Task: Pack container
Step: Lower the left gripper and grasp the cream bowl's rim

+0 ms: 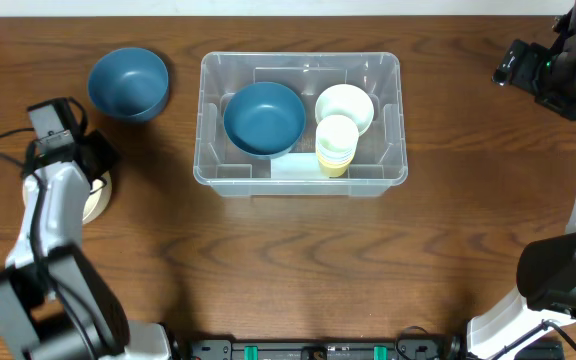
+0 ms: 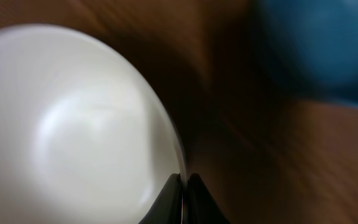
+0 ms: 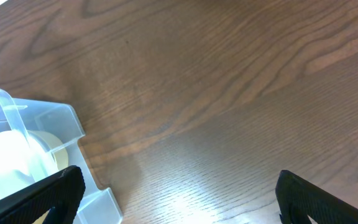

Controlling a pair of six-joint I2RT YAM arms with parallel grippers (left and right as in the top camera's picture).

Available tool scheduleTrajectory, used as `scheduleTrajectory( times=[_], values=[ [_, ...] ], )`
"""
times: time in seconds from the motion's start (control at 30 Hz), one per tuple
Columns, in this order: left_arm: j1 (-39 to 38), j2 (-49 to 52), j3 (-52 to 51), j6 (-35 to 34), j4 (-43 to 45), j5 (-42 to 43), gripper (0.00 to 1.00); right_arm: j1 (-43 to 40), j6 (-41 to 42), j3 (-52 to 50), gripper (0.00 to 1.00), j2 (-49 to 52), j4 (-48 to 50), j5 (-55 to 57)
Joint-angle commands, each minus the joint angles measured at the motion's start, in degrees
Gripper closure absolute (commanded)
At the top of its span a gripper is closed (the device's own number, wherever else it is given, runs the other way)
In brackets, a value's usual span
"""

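Observation:
The clear container (image 1: 205, 120) stands mid-table and holds a blue bowl (image 1: 264, 117), a cream bowl (image 1: 345, 106) and a stack of pale cups (image 1: 336, 145). At the far left, my left gripper (image 2: 184, 186) is shut on the rim of another cream bowl (image 2: 73, 137), one finger inside and one outside. From overhead that bowl (image 1: 99, 197) shows only partly under the arm. My right gripper (image 3: 179, 193) hangs open over bare wood to the right of the container's corner (image 3: 61, 124), with nothing between its fingers.
A second blue bowl (image 1: 128, 83) sits on the table left of the container, just beyond the held bowl, and appears blurred in the left wrist view (image 2: 322, 43). The right arm (image 1: 543, 70) is at the far right edge.

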Motion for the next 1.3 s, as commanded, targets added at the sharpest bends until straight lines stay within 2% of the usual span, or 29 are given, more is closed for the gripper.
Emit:
scheduleTrajectory(
  times=[0.0,0.13,0.33,0.43,0.53,0.8,0.97,1.27],
  values=[
    [0.1,-7.5,2.5,-0.6,-1.9,1.6,0.94,-0.2,0.8,0.7,0.01,-1.1,0.0,0.0],
    [0.1,-14.3,2.5,-0.6,-3.9,1.9,0.94,-0.2,0.8,0.7,0.01,-1.1,0.0,0.0],
    [-0.6,-23.4,2.5,-0.5,-3.6,11.8,0.94,-0.2,0.8,0.7,0.01,-1.1,0.0,0.0],
    [-3.3,-26.7,2.5,-0.6,-1.8,15.3,0.94,-0.2,0.8,0.7,0.01,-1.1,0.0,0.0],
    [-7.8,-28.5,2.5,-0.5,0.5,15.3,0.94,-0.2,0.8,0.7,0.01,-1.1,0.0,0.0],
    [-22.8,-27.9,2.5,-0.5,8.6,14.7,0.94,-0.2,0.8,0.7,0.01,-1.1,0.0,0.0],
    [-31.8,-27.3,2.5,-0.6,13.5,7.0,0.94,-0.2,0.8,0.7,0.01,-1.1,0.0,0.0],
    [-41.9,-21.9,2.5,-0.6,18.9,5.6,0.94,-0.2,0.8,0.7,0.01,-1.1,0.0,0.0]
  ],
)
